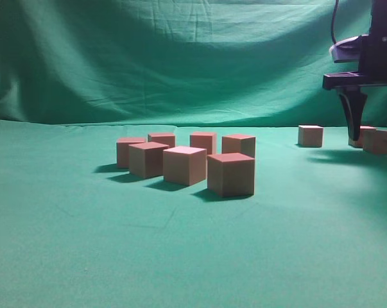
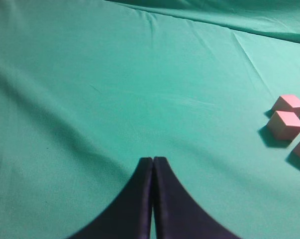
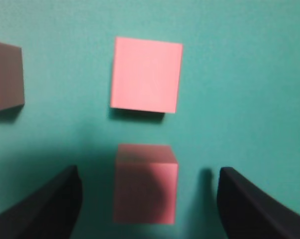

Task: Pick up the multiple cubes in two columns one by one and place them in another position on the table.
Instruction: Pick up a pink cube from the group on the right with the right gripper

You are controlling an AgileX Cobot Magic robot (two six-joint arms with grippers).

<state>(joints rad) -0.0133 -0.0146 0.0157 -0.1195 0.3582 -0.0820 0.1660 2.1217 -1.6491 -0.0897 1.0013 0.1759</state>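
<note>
Right gripper spread wide over placed cube at frame right, likely release; left gripper closed, idle over cloth.

The table is draped in a green cloth, lightly creased; seven wooden cubes stand on it in two slanting columns near the middle, close together with small gaps between them. Three more cubes rest on the cloth well apart at the far right; each is upright.
</note>
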